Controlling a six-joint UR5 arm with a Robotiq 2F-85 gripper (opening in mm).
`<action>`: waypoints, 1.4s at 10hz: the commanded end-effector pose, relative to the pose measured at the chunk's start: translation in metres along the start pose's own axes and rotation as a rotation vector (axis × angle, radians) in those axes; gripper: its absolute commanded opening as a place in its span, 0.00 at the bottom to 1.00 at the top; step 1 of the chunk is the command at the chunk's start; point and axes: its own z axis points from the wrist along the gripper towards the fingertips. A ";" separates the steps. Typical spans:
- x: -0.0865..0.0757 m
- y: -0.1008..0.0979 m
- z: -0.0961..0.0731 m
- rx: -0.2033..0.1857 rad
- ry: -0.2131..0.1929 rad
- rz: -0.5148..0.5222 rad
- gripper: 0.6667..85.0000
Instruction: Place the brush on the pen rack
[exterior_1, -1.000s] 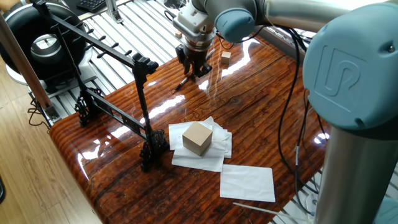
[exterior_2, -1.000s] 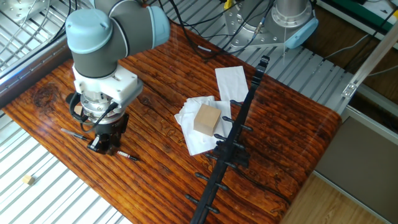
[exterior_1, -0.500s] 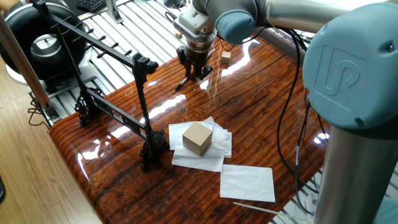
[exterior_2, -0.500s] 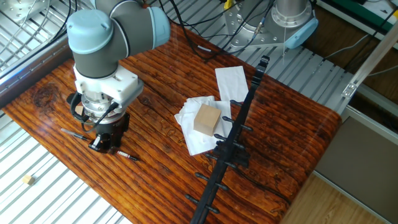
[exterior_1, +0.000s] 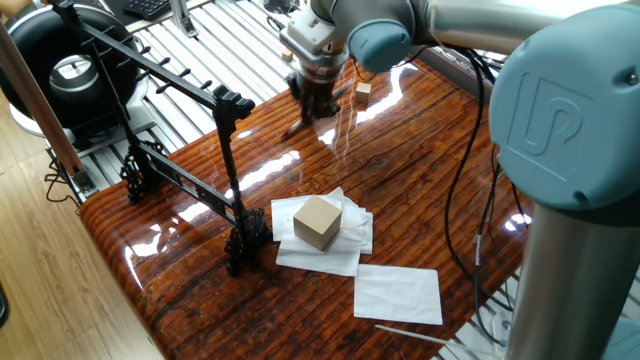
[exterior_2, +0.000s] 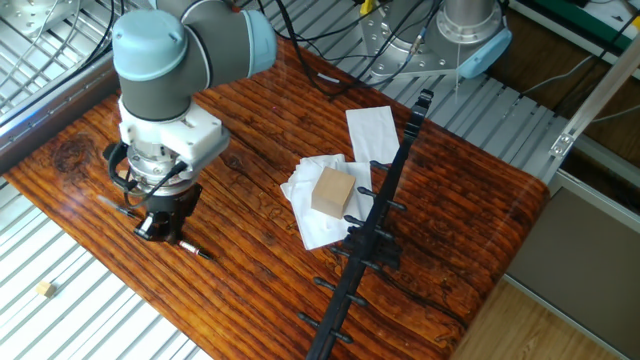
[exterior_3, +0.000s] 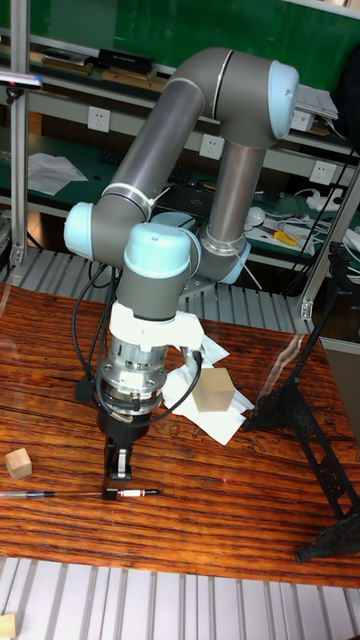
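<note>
The brush (exterior_3: 50, 494) is a thin dark stick lying level at the table's surface near the front edge, and its reddish end (exterior_2: 195, 250) sticks out past the fingers. My gripper (exterior_3: 118, 478) points straight down with its fingers close together around the brush's middle. It is also seen at the table's far side (exterior_1: 316, 108) and near the left edge (exterior_2: 158, 228). The pen rack (exterior_1: 150, 65) is a black frame with a long slanted pegged bar (exterior_2: 388, 190). It stands well away from the gripper, at the right (exterior_3: 315, 450).
A tan cube (exterior_2: 333, 192) sits on crumpled white paper (exterior_2: 305, 215) mid-table, between gripper and rack. A flat white sheet (exterior_1: 398, 293) lies further along. A small wooden cube (exterior_3: 18, 462) rests just left of the gripper. Metal slats surround the wooden top.
The gripper has shifted slightly sideways along the table, and the brush's reddish end has shifted with it. The rack, cubes and papers have stayed put.
</note>
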 end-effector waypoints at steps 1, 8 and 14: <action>0.006 -0.027 -0.006 0.071 0.014 0.019 0.01; -0.062 -0.051 -0.059 0.025 -0.173 0.293 0.01; -0.072 -0.064 -0.088 0.059 -0.176 0.396 0.01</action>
